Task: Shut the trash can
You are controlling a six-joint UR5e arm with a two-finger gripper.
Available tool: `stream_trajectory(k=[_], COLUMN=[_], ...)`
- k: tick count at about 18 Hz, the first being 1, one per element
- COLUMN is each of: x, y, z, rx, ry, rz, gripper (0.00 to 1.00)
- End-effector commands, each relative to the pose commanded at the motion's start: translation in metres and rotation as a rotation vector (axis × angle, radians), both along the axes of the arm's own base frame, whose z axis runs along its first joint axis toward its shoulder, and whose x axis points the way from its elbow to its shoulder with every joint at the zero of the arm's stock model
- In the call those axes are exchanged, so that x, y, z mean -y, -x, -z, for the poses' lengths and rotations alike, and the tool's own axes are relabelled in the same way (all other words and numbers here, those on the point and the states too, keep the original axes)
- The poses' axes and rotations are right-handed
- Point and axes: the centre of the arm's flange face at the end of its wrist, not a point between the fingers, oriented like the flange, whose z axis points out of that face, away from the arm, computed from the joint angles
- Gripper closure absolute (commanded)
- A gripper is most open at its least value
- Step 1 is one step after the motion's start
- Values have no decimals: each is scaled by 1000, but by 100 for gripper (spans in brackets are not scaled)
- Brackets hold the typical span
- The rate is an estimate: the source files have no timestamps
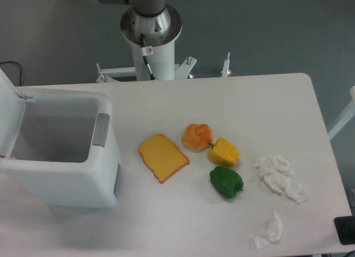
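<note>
Trash can (61,174) open, peppers (224,168), bread (163,157)

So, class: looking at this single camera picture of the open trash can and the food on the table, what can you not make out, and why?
- The gripper and its fingers: out of view; only the arm's base shows, cut off by the top edge.
- The trash can lid: mostly cut off by the left edge.
- The bin's floor: partly hidden behind its near wall.
- A dark object at the lower right: cropped by the edge, unidentifiable.
</note>
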Motion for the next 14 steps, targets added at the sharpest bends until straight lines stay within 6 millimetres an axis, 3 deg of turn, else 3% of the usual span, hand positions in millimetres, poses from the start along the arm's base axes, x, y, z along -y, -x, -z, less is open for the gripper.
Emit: stream_trajectory(k=[14], x=[4], y=[7], z=[12], rx=[-61], ry=[38], rz=[-50], gripper=[0])
